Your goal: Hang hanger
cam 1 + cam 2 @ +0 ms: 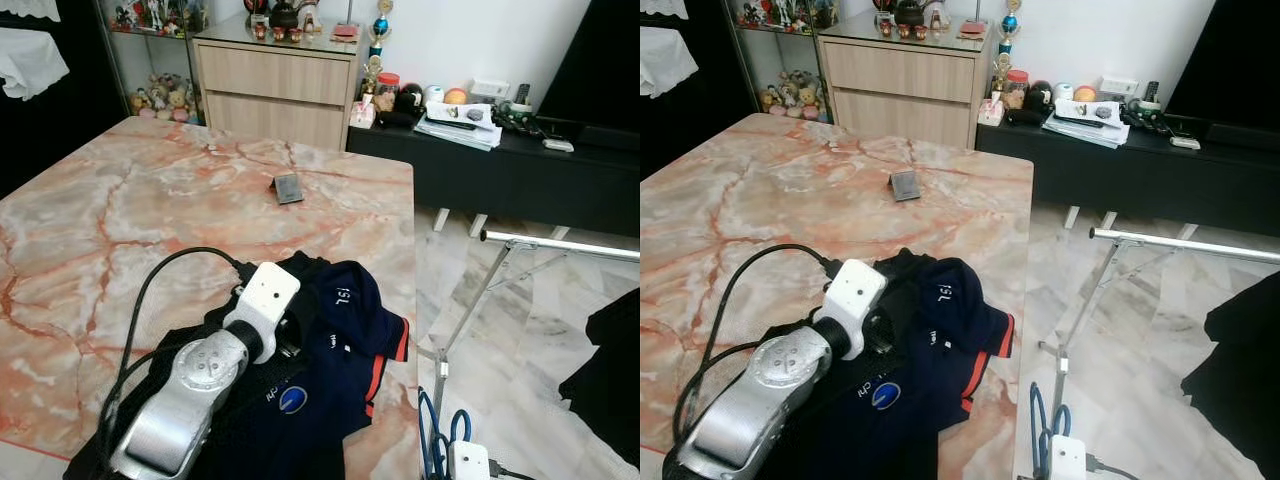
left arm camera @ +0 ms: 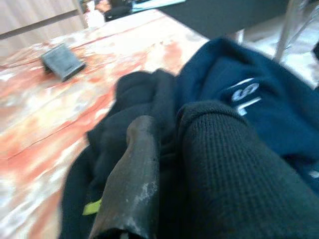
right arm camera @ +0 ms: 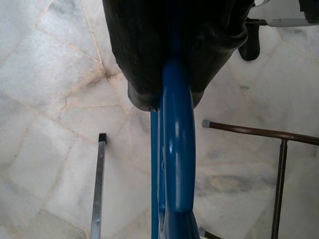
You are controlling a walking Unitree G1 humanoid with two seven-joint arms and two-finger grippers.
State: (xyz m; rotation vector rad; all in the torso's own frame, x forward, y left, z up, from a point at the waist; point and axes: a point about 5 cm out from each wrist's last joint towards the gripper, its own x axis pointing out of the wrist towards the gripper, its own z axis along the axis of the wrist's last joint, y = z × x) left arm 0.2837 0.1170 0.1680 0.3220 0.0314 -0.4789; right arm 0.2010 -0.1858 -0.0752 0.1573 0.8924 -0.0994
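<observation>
Reaching into the dark clothes pile [image 1: 330,370] on the marble surface [image 1: 120,230], the left pincer [image 2: 164,164] is buried; its state cannot be told. The right pincer [image 3: 174,64] is clenched on the blue hanger [image 3: 177,149] above the floor.

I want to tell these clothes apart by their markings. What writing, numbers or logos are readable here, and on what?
"ISL": white letters on the navy shirt on the marble table, readable only in part.
Round blue and white logo lower on the shirt, with small white letters beside it: too blurred to read.
Papers on the black sideboard: print too small to read.
Small dark card on the table: no readable text.
</observation>
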